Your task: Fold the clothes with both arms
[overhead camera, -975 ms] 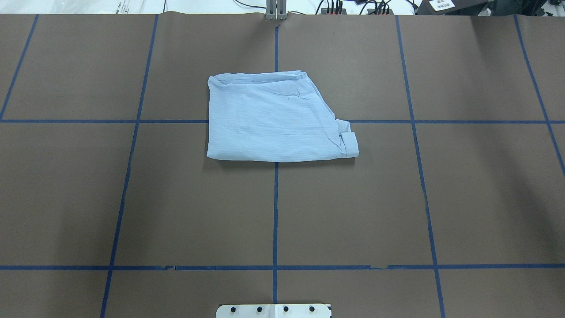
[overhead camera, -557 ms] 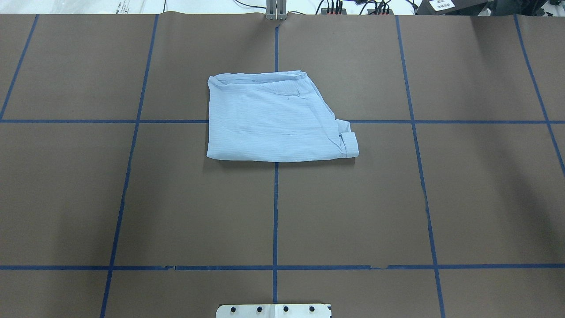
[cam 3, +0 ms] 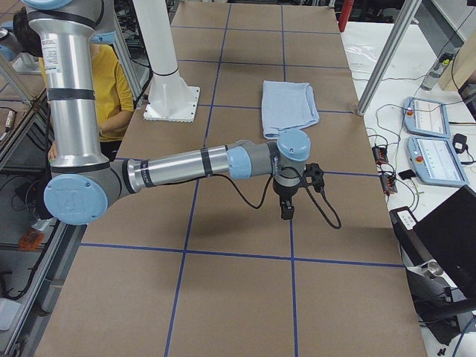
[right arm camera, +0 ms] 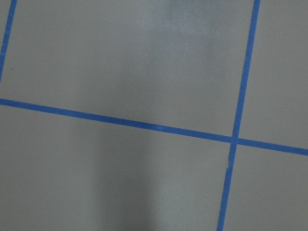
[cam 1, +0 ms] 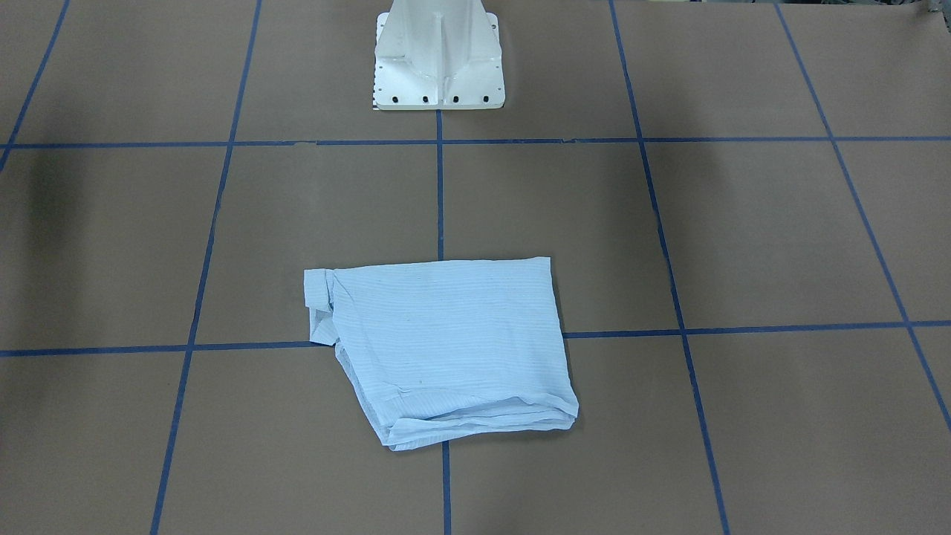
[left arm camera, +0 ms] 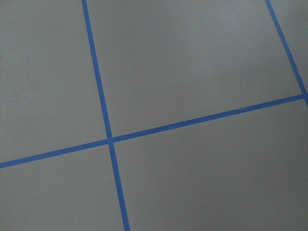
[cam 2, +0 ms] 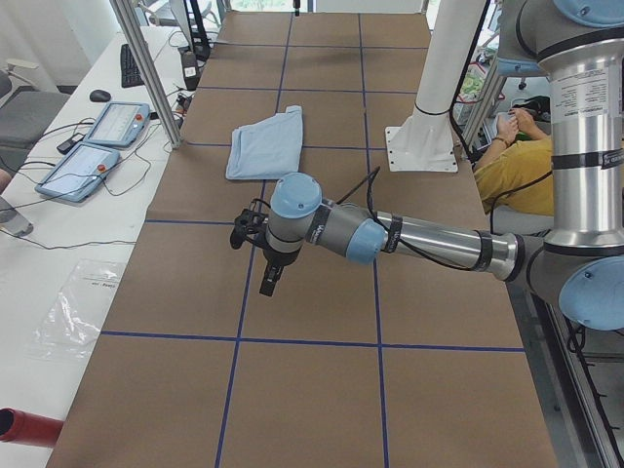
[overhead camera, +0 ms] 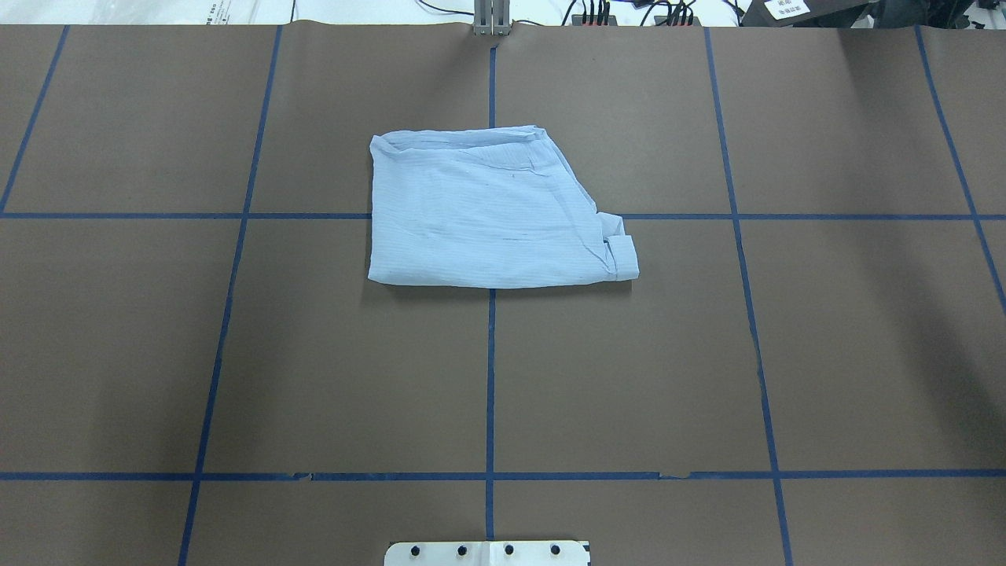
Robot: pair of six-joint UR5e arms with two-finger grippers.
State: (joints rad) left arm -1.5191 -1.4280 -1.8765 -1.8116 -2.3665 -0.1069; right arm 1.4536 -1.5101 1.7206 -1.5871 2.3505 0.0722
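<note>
Worktop (overhead camera: pixel 629 377): brown paper, blue tape grid. Left arm (cam 2: pixel 419 239) and right arm (cam 3: pixel 178 167): each held high over bare paper, well apart from the garment. Shirt (overhead camera: pixel 479 216): light blue, finely striped, folded into a flat packet across the centre tape line, far from the robot's base. Left pincer (cam 2: pixel 270 283) and right pincer (cam 3: pixel 285 212): spread or pressed together, cannot tell; neither touches cloth. Cuff (overhead camera: pixel 623 258): juts from the packet's near right corner. Folding looks finished; best handling is keeping both arms wide, or tucking that cuff gently.
</note>
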